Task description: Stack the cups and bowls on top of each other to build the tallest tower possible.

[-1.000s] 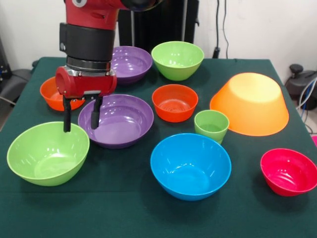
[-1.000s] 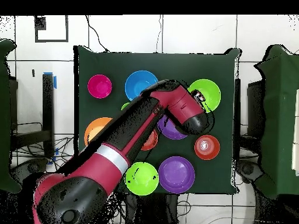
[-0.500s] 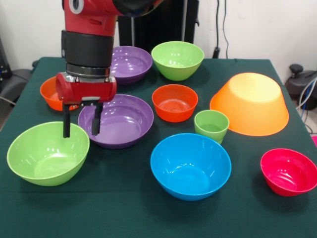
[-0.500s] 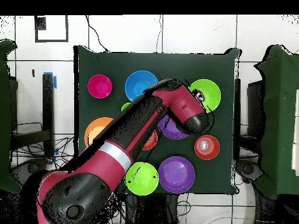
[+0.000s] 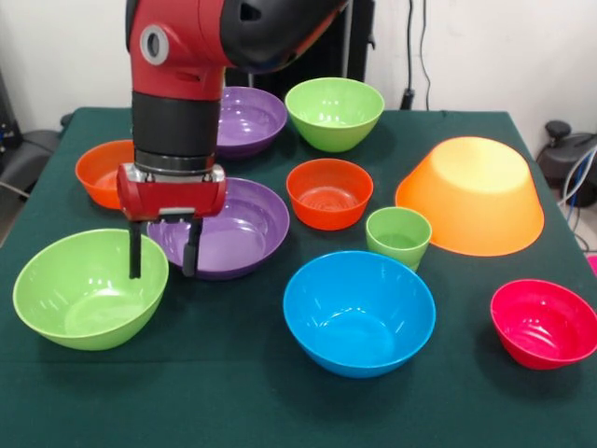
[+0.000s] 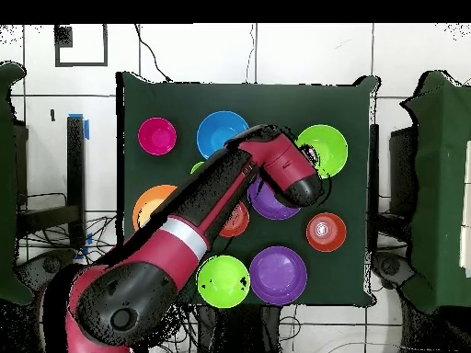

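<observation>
The small light-green glossy plastic cup (image 5: 398,237) stands upright on the dark green table cloth (image 5: 233,401), between the small orange-red plastic bowl (image 5: 328,192) and the big blue plastic bowl (image 5: 359,311), just beside the upturned, largest orange-yellow bowl (image 5: 471,194). The red and black arm's gripper (image 5: 162,257) hangs with its two black fingers (image 5: 135,252) spread apart and holding nothing, at the rim of the near wide light-green bowl (image 5: 89,289), where that bowl neighbours the near wide purple bowl (image 5: 229,227). A small pink-red bowl (image 5: 545,322) sits at the front view's right edge. Farther back stand a second purple bowl (image 5: 247,119), a second light-green bowl (image 5: 335,112) and another orange-red bowl (image 5: 101,172). No writing is legible.
</observation>
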